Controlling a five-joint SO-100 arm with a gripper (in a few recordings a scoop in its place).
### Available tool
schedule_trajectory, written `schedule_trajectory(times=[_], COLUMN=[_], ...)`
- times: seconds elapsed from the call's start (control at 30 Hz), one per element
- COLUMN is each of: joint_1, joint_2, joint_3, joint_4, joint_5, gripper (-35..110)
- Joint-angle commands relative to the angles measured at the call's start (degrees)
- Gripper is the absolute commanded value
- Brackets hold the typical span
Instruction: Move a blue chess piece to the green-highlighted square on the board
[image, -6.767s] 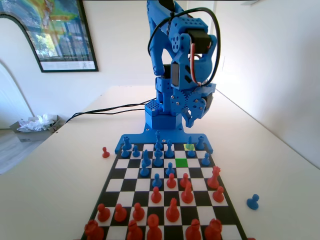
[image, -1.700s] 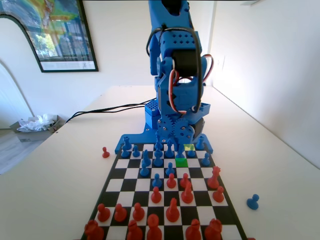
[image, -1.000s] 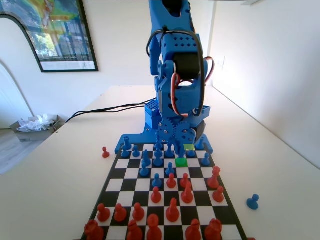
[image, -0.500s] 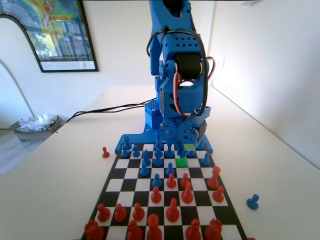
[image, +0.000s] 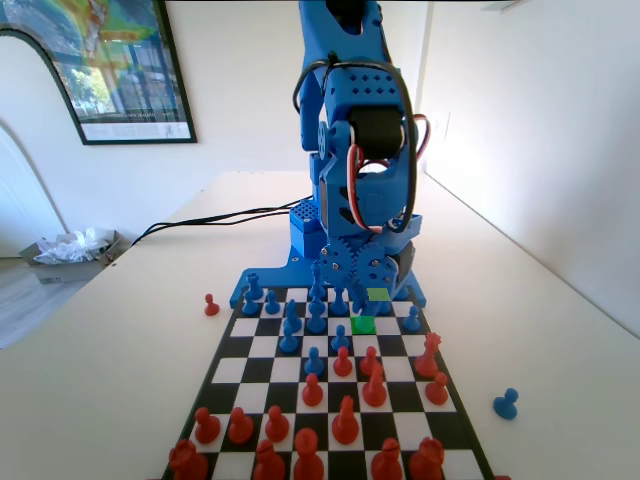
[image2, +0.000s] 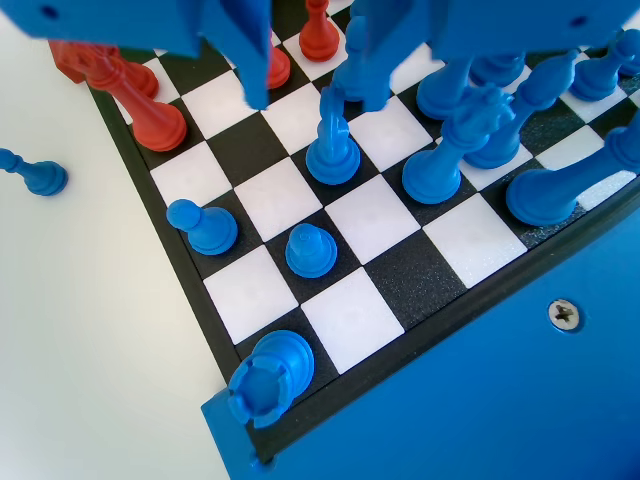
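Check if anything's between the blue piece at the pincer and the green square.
Nothing visible. The blue chess piece is right below the pincer, already at the green-highlighted square, whose visible part is bare. Can't tell if it's set down.

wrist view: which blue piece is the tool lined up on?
The tall slim blue chess piece, directly below the tool, between its jaws. The two short pawns nearer the board edge sit clear of it.
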Motion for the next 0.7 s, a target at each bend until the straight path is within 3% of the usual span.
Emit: schedule_trajectory(times=[0.0,0.27,0.5,0.67], joint_1=[-0.7,-0.4,-0.2,0.4], joint_2=[2.2,5.4,11.8,15.0], joint_3=[0.0,-2.5,-11.2,-18.9], joint_4=[0.8,6.0,18.7,28.0], joint_5=[-1.1,-1.0,-0.6,-2.1], gripper=[15,15,15,3])
